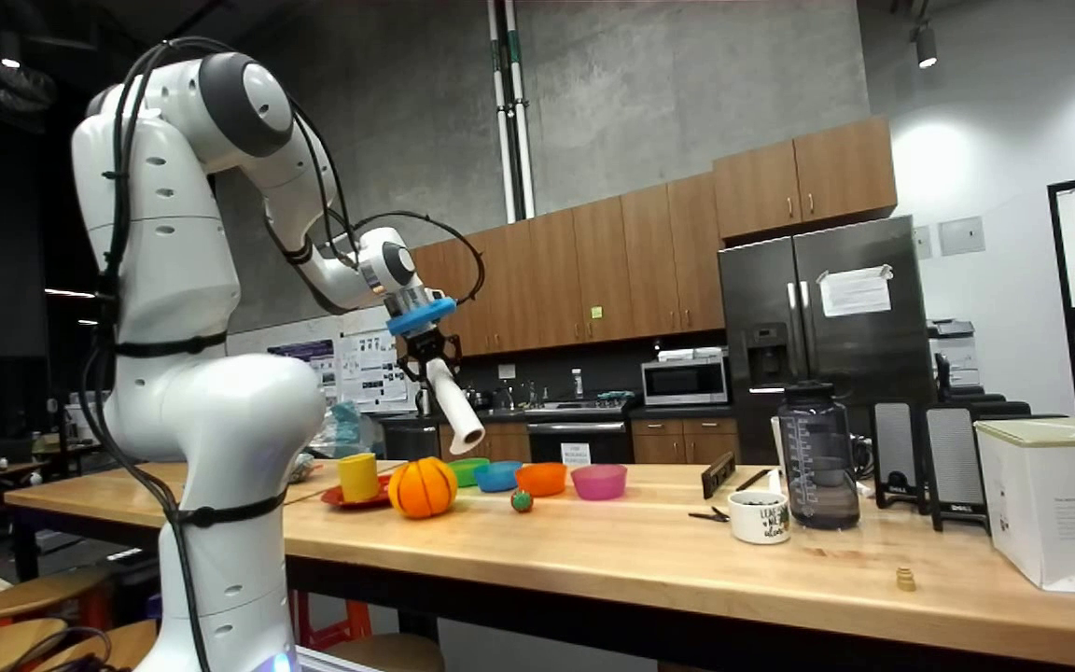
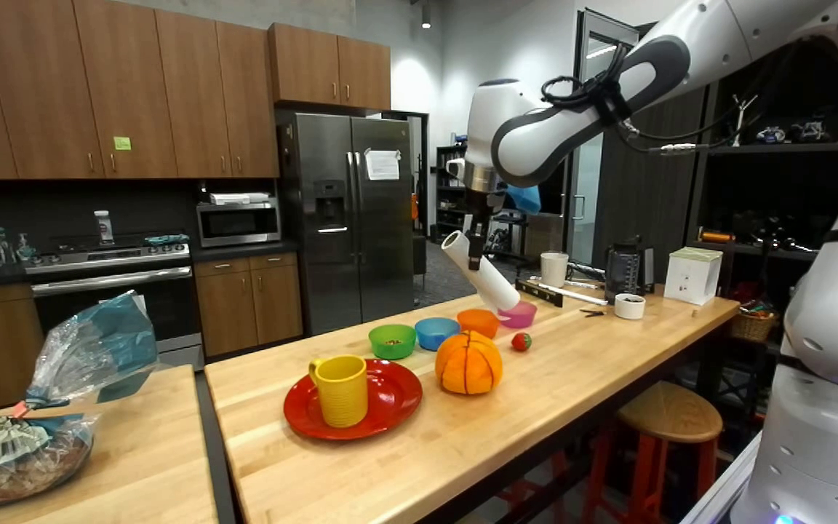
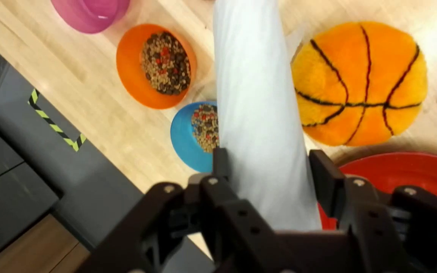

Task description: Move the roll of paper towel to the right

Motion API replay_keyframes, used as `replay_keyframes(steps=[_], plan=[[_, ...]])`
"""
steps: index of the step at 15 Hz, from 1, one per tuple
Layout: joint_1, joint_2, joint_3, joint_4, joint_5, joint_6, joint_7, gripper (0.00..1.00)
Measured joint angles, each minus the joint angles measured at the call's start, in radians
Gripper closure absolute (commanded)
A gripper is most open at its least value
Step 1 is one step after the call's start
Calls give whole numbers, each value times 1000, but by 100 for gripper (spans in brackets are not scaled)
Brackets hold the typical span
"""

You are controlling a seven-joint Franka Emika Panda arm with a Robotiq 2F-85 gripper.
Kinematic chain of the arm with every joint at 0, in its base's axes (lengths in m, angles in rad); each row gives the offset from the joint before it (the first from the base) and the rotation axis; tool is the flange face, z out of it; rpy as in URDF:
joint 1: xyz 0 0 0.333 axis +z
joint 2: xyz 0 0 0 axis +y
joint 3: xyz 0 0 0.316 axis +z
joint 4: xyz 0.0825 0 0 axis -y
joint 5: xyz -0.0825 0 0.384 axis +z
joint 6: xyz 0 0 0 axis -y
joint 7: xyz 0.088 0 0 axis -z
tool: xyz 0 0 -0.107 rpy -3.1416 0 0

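Note:
The roll of paper towel is a long thin white cylinder with a hollow end. It shows in both exterior views [image 1: 455, 409] [image 2: 490, 282] and fills the middle of the wrist view [image 3: 256, 83]. My gripper [image 3: 269, 167] has a finger on each side of the roll and is shut on it near its upper part; the gripper also shows in both exterior views [image 1: 433, 367] [image 2: 475, 255]. The roll is tilted and held in the air above the wooden table [image 1: 593, 551], over the area of the bowls. Its upper end is partly hidden by the gripper in an exterior view.
Below are an orange plush ball [image 2: 468, 362], green [image 2: 392, 342], blue [image 2: 436, 333], orange [image 2: 479, 322] and pink [image 2: 518, 314] bowls, a strawberry [image 2: 521, 341], and a red plate [image 2: 397, 397] with a yellow mug [image 2: 342, 393]. A white cup [image 1: 760, 517], bottle [image 1: 817, 457] and white box [image 1: 1060, 504] stand farther along.

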Motion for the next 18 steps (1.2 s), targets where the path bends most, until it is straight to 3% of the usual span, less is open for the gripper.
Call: replay_keyframes(steps=[7,18], plan=[[-38,31,-28,37,-102,-182,12,70],[-89,292,-106,349,-76,-526,126,70]])
